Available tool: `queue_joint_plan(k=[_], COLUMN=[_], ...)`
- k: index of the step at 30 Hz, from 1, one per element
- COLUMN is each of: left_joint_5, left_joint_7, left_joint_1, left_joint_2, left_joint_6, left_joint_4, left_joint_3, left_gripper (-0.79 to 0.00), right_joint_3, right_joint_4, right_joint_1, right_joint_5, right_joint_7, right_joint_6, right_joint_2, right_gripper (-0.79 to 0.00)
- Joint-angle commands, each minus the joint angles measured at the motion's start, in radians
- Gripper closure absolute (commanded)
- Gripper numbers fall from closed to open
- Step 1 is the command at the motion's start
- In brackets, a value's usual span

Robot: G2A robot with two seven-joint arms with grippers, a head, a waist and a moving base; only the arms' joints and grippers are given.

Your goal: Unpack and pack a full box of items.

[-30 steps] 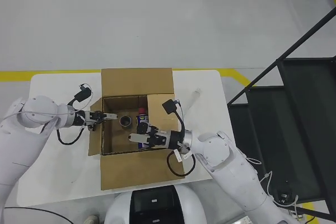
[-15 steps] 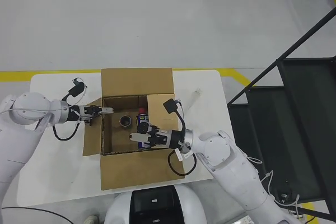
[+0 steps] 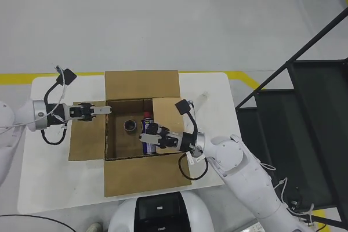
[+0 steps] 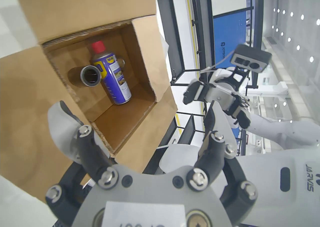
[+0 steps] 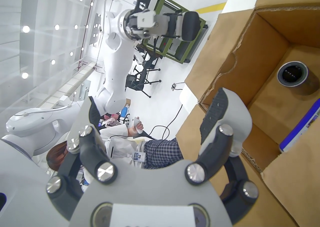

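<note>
Over the folded-out left flap (image 3: 84, 136) the left gripper (image 3: 102, 109) hangs with its fingers spread wide and nothing between them, its tips near the left rim of the cardboard box (image 3: 142, 86); across the opening, above the box's right half, the right gripper (image 3: 145, 138) is likewise spread and empty, pointing toward the left arm; just beside and partly beneath it a blue spray can (image 3: 146, 123) with a red cap sits inside the box, the cap toward the far wall, though whether the can stands or leans cannot be told; a hollow metal cylinder (image 3: 129, 124) sits just beside the can on the left arm's side, its open end showing; the box has three flaps open, the left, far and near ones spread out, the right flap (image 3: 165, 113) folded inward over the right part of the opening; the box rests on a white table (image 3: 46, 174); a slim pale object (image 3: 202, 100) lies on the table beyond the right flap; a black stair frame (image 3: 301, 116) stands on the floor well apart to the right.
</note>
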Motion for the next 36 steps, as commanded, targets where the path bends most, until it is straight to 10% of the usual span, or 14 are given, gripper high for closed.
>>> queue_joint_plan(k=[1,16,36], left_joint_5=[0.004,-0.038,-0.091], left_joint_7=[-0.007,0.178,0.195], left_joint_1=[-0.012,-0.215,-0.209], left_joint_2=[-0.005,-0.123,-0.135], left_joint_6=[0.006,-0.067,-0.042], left_joint_4=[-0.055,0.109,0.147], left_joint_3=[0.030,0.405,0.427], left_gripper=[-0.785,-0.785,-0.785], right_joint_3=[0.028,0.263,0.283], right_joint_4=[-0.016,-0.079,-0.063], right_joint_1=[-0.019,-0.207,-0.223], right_joint_5=[0.008,0.077,0.117], right_joint_7=[-0.004,0.006,0.052], right_joint_6=[-0.006,-0.049,-0.014], right_joint_2=[0.005,0.048,0.057], right_gripper=[-0.785,-0.785,-0.785])
